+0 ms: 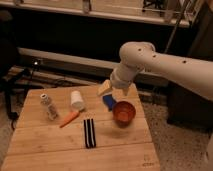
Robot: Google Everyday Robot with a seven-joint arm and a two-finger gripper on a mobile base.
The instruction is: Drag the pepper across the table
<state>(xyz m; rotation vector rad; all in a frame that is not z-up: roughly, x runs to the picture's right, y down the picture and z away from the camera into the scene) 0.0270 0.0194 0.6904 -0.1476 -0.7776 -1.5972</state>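
Observation:
The pepper (70,118) is a slim orange tapered piece lying at a slant on the light wooden table (45,147), left of the middle. My gripper (114,92) hangs from the white arm (165,60) over the table's back right part, well to the right of the pepper and apart from it. Its tan fingers (104,88) stand spread, open and empty, high above the table.
A clear white-capped shaker bottle (47,105) stands at the left. A white cylinder (76,99) lies just behind the pepper. A black striped object (89,133) lies in front of it. An orange-red bowl (124,112) sits under the arm. A small dark mark (146,162) is near the front right corner.

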